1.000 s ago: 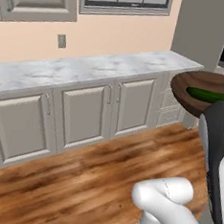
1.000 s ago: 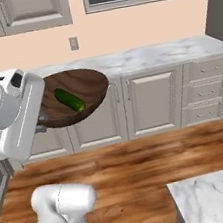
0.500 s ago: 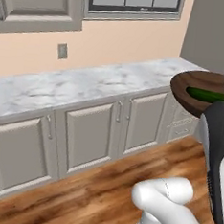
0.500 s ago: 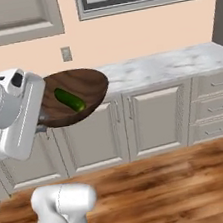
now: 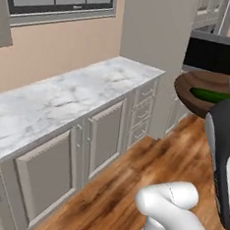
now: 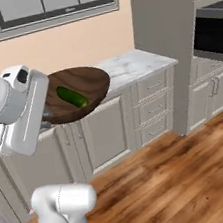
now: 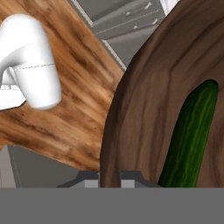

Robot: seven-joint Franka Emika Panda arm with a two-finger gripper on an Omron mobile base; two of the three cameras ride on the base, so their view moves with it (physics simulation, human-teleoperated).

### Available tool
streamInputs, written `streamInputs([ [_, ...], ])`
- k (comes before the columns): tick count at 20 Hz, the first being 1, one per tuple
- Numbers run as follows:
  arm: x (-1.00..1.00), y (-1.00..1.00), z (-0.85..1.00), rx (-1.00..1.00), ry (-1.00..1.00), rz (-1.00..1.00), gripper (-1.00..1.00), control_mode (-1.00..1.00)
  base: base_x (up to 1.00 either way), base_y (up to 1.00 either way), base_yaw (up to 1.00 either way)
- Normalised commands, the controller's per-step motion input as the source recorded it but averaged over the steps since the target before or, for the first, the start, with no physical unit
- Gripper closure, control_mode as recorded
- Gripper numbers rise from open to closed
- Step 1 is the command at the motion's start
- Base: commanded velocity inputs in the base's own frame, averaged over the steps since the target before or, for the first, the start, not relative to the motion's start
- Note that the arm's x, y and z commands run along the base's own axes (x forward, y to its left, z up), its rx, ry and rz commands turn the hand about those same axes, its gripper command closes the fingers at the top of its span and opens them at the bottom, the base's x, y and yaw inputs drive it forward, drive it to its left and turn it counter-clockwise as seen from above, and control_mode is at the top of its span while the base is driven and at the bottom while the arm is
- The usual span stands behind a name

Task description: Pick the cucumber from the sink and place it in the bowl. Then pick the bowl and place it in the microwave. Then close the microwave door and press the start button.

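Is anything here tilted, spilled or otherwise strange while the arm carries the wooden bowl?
Nothing is spilled. The round dark brown wooden bowl is held in the air by its rim in the gripper, tipped noticeably rather than level. The slim dark green cucumber lies inside it. The tilt is the one thing worth watching.

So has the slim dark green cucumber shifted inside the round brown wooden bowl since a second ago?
No. The cucumber lies at the same slant in the bowl beside the white arm. The cabinets slid past because the base drove.
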Motion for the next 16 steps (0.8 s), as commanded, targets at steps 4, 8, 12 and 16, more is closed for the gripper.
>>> streamInputs([
  [4,0.00,0.00,0.00,0.00,0.00,0.00,1.00,1.00,0.54,-0.26,-0.68],
  [8,0.00,0.00,0.00,0.00,0.00,0.00,1.00,1.00,0.55,-0.68,-0.57],
  [12,0.00,0.00,0.00,0.00,0.00,0.00,1.00,1.00,0.63,-0.77,-0.52],
  [16,0.00,0.00,0.00,0.00,0.00,0.00,1.00,1.00,0.81,-0.69,-0.47],
])
